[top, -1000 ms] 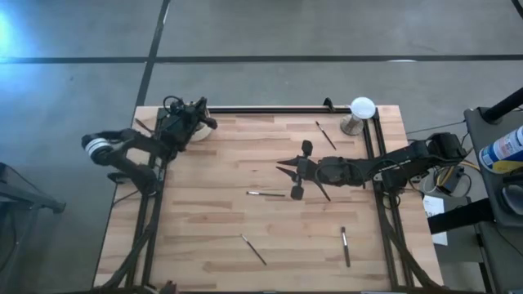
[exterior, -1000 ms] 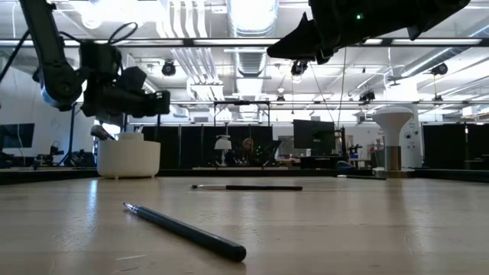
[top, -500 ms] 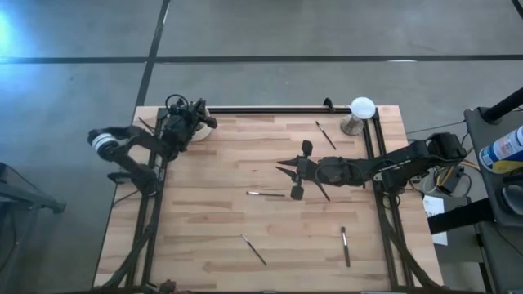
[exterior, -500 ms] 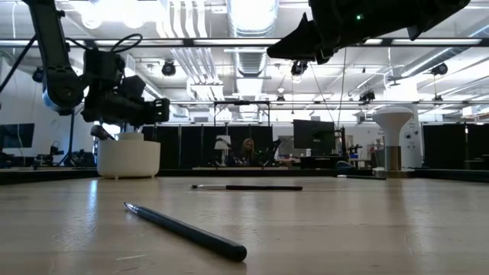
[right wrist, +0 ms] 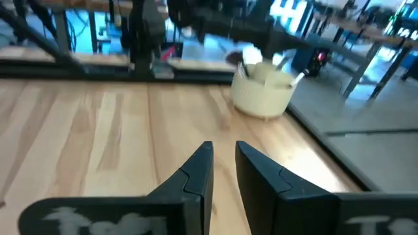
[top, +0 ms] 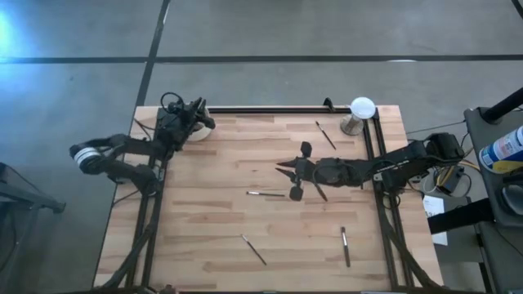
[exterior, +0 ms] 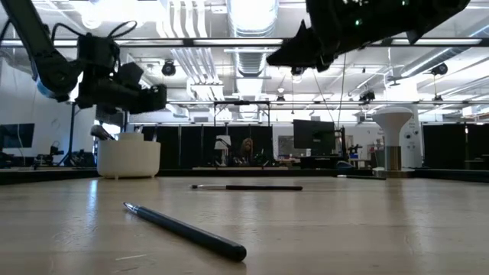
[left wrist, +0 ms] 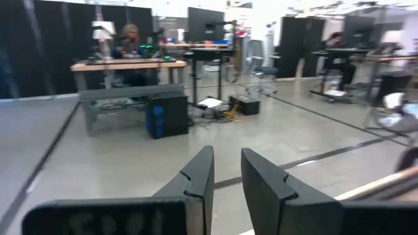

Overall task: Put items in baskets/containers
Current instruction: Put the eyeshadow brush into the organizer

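Note:
The cream cup [top: 205,131] stands at the table's far left corner, and brush handles stick up out of it [right wrist: 263,88]. My left gripper [top: 206,122] hovers just above its rim [exterior: 128,156], fingers a narrow gap apart with nothing between them [left wrist: 227,176]. My right gripper [top: 279,168] hangs high over the table's middle, pointing toward the cup, also narrowly open and empty [right wrist: 222,163]. Several thin brushes lie flat on the wood: one far right [top: 325,135], one in the middle [top: 267,193], two near the front [top: 252,249] [top: 345,247].
A white dome on a metal stand [top: 359,114] occupies the far right corner. Black frame rails run along the table's left, right and far edges. A person sits in the room beyond [exterior: 248,149].
My left arm has drawn back toward the table's left edge, and its gripper has kept its height above the cup. The right arm has stayed almost still, and the brushes on the table have kept their places.

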Motion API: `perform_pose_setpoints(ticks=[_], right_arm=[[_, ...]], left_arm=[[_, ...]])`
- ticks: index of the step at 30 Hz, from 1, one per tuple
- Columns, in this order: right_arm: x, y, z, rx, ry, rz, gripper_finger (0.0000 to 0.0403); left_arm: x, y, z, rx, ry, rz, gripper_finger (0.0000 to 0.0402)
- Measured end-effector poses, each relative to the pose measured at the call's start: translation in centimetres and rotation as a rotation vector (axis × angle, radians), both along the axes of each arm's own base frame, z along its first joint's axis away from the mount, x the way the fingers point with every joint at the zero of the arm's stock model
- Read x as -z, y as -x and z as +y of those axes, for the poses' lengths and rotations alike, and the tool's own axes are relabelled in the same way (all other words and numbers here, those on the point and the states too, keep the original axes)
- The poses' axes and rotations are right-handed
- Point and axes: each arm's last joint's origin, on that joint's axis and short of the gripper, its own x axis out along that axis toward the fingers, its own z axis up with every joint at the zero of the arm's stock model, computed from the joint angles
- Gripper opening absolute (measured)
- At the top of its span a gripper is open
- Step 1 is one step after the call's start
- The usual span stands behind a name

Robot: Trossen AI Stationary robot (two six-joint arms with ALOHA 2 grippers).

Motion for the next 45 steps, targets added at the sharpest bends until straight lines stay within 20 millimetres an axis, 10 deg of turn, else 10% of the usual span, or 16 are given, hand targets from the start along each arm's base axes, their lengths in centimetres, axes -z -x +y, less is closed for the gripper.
perform_pose_setpoints(ticks=[21,31,45], right_arm=[[0.7,-0.8,0.6,-0.031,-0.063,0.332,0.0008],[2.4,1.0,0.2,0.105,-0.123,0.494,0.0008],[6.7,-4.5,1.4,-0.109,-0.252,0.591,0.0044]], left_arm=[[1.0,-6.2,-13.6,0.781,-0.074,0.134,0.0],[4.0,-7.3,-13.8,0.795,-0.039,0.136,0.0],[5.0,-7.3,-13.8,0.793,-0.044,0.135,0.0]])
